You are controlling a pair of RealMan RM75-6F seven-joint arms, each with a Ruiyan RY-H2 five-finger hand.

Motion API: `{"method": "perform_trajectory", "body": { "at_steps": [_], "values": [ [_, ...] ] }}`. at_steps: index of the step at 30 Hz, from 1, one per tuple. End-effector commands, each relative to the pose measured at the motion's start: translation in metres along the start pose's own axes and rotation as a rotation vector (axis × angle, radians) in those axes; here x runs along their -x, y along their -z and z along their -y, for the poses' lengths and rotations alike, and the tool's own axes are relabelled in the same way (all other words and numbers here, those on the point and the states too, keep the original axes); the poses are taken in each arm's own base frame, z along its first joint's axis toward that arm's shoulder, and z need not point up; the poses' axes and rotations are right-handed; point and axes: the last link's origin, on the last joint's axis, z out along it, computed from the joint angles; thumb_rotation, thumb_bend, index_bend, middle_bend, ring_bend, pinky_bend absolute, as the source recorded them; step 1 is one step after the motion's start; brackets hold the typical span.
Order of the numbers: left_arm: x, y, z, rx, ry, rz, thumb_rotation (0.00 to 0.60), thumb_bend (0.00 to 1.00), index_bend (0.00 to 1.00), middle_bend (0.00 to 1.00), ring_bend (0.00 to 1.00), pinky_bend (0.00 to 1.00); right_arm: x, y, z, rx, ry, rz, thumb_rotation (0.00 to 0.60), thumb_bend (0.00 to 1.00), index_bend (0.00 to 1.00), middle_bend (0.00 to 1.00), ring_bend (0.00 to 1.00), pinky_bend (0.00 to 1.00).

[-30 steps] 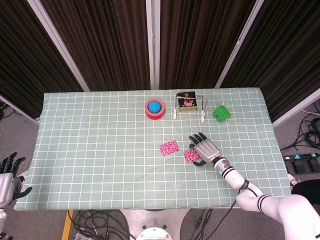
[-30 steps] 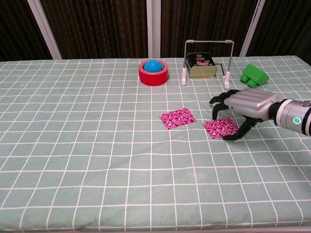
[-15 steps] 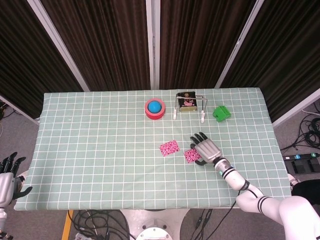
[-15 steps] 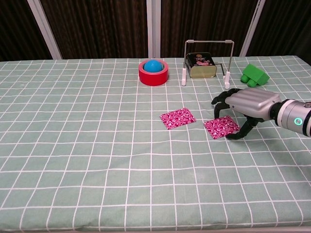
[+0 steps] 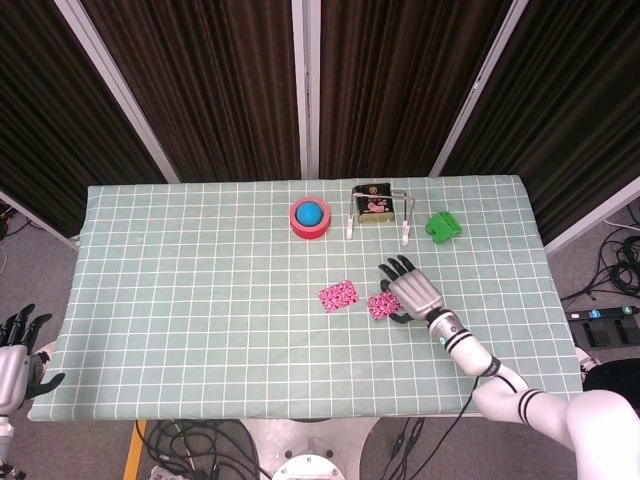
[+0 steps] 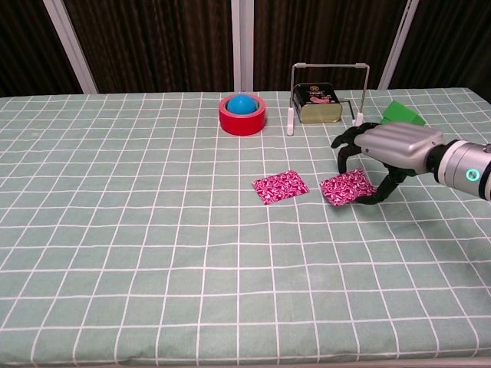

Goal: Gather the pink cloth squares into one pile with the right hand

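Observation:
Two pink patterned cloth squares are near the table's middle. One cloth square lies flat. Just to its right, the second cloth square is tilted, with its right edge raised off the green checked tablecloth. My right hand arches over it and pinches that edge, with the thumb below and the fingers curled above. My left hand hangs off the table's near left corner, fingers apart and holding nothing.
Along the far side stand a red tape roll with a blue ball in it, a tin inside a wire frame, and a green block, partly behind my right hand in the chest view.
My right hand has closed on the right cloth square and risen slightly, drawing it up and a little left toward the other square. The left hand stays put.

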Motion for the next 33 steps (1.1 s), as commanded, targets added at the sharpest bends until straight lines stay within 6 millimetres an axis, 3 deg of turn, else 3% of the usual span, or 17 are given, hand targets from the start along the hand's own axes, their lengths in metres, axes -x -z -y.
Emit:
{"method": "perform_trajectory", "body": {
  "at_steps": [1, 8, 17, 33],
  "values": [
    [0.0, 0.0, 0.0, 0.0, 0.0, 0.0, 0.6, 0.08, 0.22, 0.16, 0.11, 0.15, -0.01, -0.006, 0.005, -0.013, -0.02, -0.012, 0.478, 0.17, 0.38, 0.09, 0.0, 0.0],
    [-0.001, 0.002, 0.001, -0.001, 0.0, -0.003, 0.6, 0.08, 0.22, 0.16, 0.11, 0.15, -0.029, -0.036, 0.038, -0.055, -0.053, -0.002, 0.481, 0.17, 0.37, 0.09, 0.0, 0.0],
    [0.0, 0.004, 0.004, -0.012, 0.006, 0.002, 0.6, 0.08, 0.22, 0.16, 0.11, 0.15, -0.029, -0.066, 0.072, -0.057, -0.069, 0.045, 0.478, 0.17, 0.36, 0.08, 0.0, 0.0],
    [0.002, 0.003, 0.007, -0.014, 0.018, 0.004, 0.6, 0.08, 0.22, 0.16, 0.11, 0.15, -0.024, -0.073, 0.08, -0.037, -0.056, 0.068, 0.462, 0.17, 0.34, 0.07, 0.0, 0.0]
  ]
}}
